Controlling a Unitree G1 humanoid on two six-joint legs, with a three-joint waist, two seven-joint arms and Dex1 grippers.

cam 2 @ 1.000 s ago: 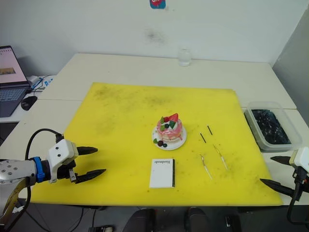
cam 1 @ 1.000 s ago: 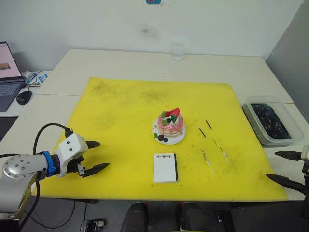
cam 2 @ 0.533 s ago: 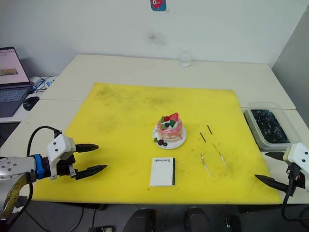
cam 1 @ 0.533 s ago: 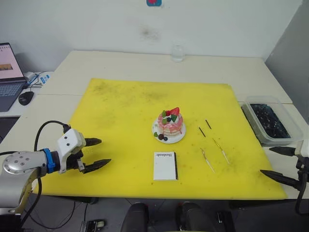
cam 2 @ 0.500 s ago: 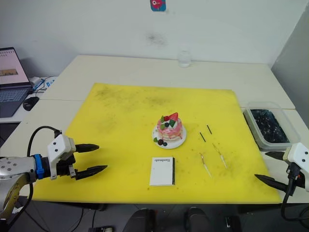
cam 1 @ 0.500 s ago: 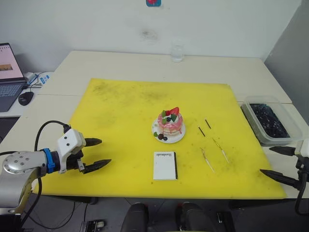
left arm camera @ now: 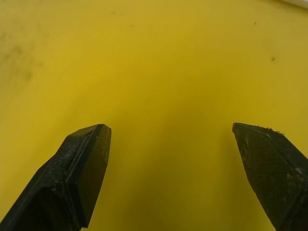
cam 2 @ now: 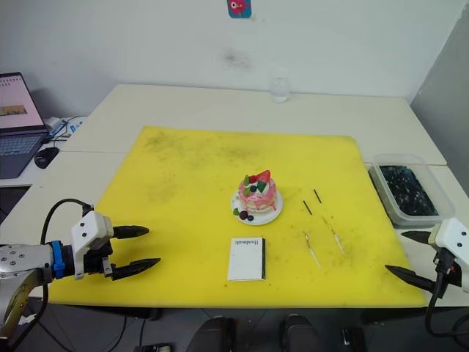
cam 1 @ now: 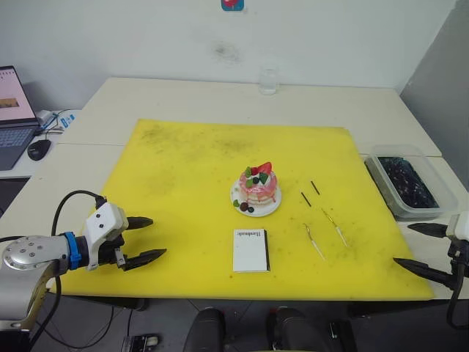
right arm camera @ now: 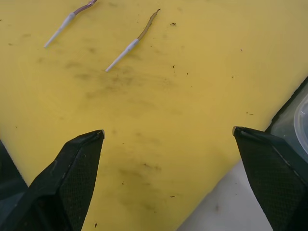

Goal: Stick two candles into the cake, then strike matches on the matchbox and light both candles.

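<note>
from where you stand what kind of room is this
Probably an office or lab set up for robot trials: plain pale tables pushed together against a bare white wall, a laptop and mouse on a side desk, and a yellow mat laid out with a small cake.

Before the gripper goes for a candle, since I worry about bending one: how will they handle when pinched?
The candles look wire-thin and slightly curved, so they probably flex or snap easily. They lie flat on the mat, leaving little for fingers to get under; one may slide or roll away. They are likely very light.
</note>
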